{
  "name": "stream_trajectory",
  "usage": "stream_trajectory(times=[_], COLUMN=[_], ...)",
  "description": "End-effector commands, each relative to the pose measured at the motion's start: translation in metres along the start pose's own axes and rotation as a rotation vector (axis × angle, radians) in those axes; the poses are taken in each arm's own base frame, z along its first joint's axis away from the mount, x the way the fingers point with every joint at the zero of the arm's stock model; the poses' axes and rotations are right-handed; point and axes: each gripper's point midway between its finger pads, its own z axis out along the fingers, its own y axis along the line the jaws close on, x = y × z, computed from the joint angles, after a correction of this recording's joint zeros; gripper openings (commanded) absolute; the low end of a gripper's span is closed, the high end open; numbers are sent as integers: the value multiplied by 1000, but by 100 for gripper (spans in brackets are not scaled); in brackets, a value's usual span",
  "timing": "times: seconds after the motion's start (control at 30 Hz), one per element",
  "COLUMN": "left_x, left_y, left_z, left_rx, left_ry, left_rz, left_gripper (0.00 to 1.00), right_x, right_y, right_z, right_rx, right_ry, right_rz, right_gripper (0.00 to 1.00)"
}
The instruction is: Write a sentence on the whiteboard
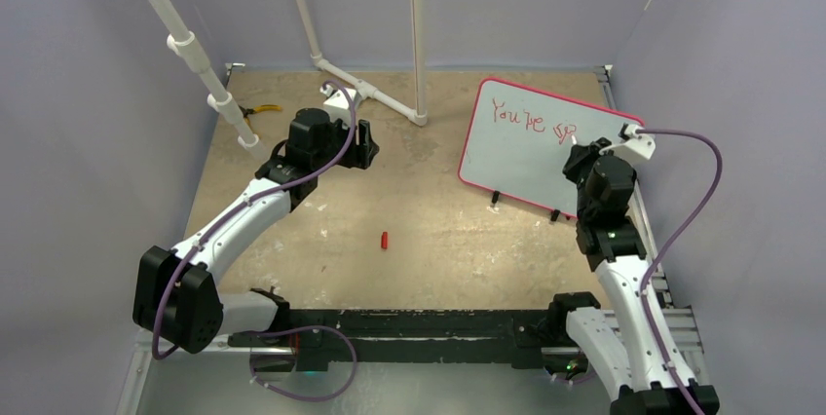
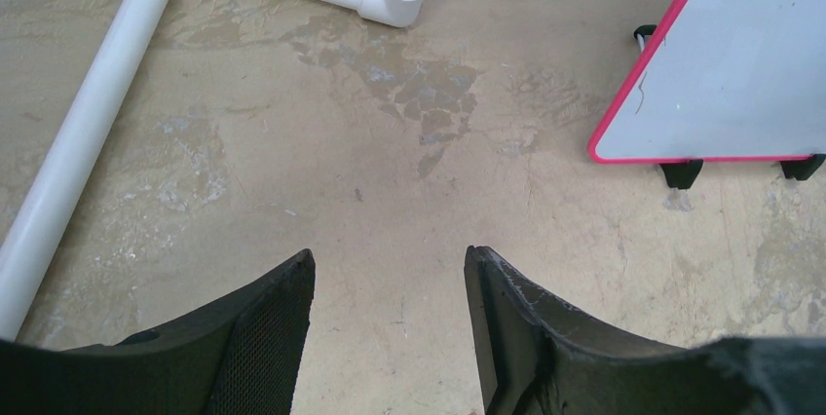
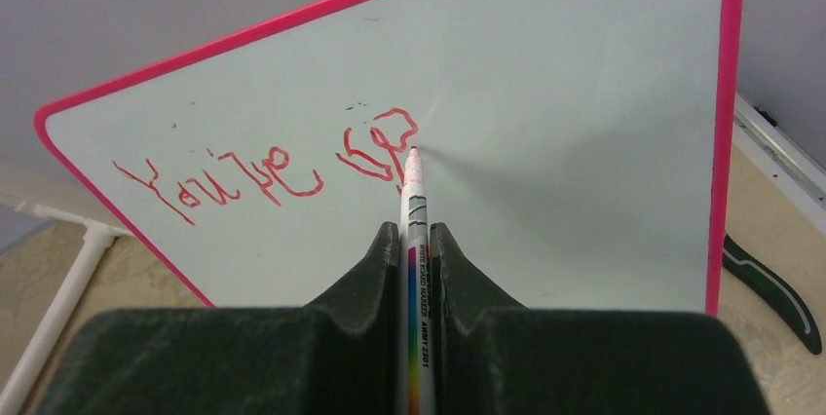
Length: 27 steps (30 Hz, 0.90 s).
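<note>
The whiteboard (image 1: 526, 147) stands on small black feet at the far right of the worktop (image 1: 438, 230). The right gripper (image 3: 416, 232) is clamped on a white marker (image 3: 413, 181). The marker's tip touches the board at the end of the sentence (image 3: 263, 176), red lettering that so far reads roughly "You're sp". The left gripper (image 2: 390, 274) hovers over bare worktop near a white pipe frame (image 2: 88, 113), its fingers apart. A small red piece (image 1: 384, 240) lies mid-worktop.

Soft, even overhead light, moderately bright; shadows on the tabletop (image 1: 438, 203) are faint. The top view is sharp, though its white pipes (image 1: 185, 45) splay outward toward the edges. In the right wrist view the whiteboard (image 3: 565, 123) carries a pale sheen beside the marker (image 3: 414, 189) tip; the right gripper (image 3: 416, 233), close to the lens, looks soft.
</note>
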Motion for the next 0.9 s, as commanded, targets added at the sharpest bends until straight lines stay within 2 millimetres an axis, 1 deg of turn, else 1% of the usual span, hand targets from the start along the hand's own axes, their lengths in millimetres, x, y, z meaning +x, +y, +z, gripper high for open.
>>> stream_trajectory(times=[0.0, 0.23, 0.43, 0.73, 0.87], left_x=[-15, -16, -15, -15, -15], left_y=[-4, -3, -4, -3, -3], left_z=[-6, -6, -6, -6, -6], left_rx=[17, 15, 15, 13, 12], left_ry=[-55, -56, -55, -56, -56], left_rz=[-11, -12, -12, -11, -11], left_gripper=[57, 57, 57, 57, 57], right_x=[-7, -1, -7, -17, -14], right_y=[-2, -11, -16, -6, 0], right_z=[7, 7, 4, 3, 5], right_rx=[21, 60, 89, 35, 3], right_ry=[-43, -34, -53, -82, -71], right_rz=[16, 16, 29, 20, 7], right_gripper=[0, 0, 0, 0, 0])
